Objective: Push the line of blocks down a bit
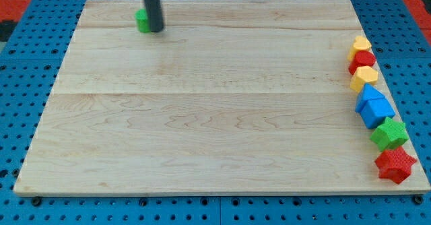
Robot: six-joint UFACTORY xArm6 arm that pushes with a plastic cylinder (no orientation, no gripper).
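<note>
We see a pale wooden surface (202, 117) lying on a blue pegboard (20, 83), with red showing at the far corners. Our arm carries no claw, so there is none to call spread or pressed together; it ends in a dark rod, and my tip (155, 31) rests near the far edge of the surface, left of centre. Just to the tip's left, touching or nearly touching it, sits a small green block (142, 21), partly hidden by the rod, its shape unclear. The line of blocks runs along the right edge, well apart from the tip. From far to near it holds a yellow block (361, 44), a red block (362, 60), a second yellow block (364, 78), two blue blocks (374, 106) pressed together, a green star-like block (389, 133), and a red star (395, 164). Neighbours in the line touch or nearly touch. The line leans rightward as it comes nearer, and the green star-like block and the red star overhang or sit right at the right edge. The red star lies close to the near right corner, with little room left before the near edge. Between the tip and the line, the wood lies open across the whole middle and left.
</note>
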